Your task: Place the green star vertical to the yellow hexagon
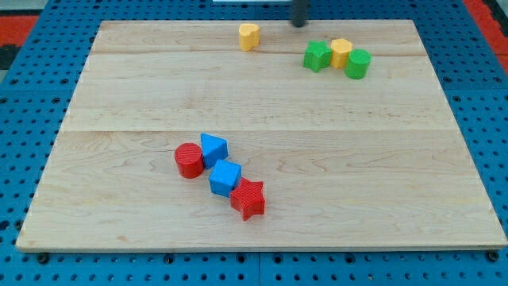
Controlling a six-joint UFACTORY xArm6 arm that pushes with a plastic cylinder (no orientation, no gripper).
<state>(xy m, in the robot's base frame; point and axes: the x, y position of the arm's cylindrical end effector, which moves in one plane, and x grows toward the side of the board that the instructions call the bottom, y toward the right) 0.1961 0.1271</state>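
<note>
The green star (317, 56) lies near the view's top right and touches the left side of the yellow hexagon (341, 52). A green cylinder (358, 63) touches the hexagon's lower right. My tip (299, 23) is at the view's top edge, above and slightly left of the green star, apart from it. The rod is blurred and mostly cut off by the frame.
A yellow heart-like block (249, 36) sits at the top centre, left of my tip. A red cylinder (189, 160), two blue blocks (213, 148) (225, 177) and a red star (248, 199) form a chain at lower centre. The wooden board (397, 199) lies on blue pegboard.
</note>
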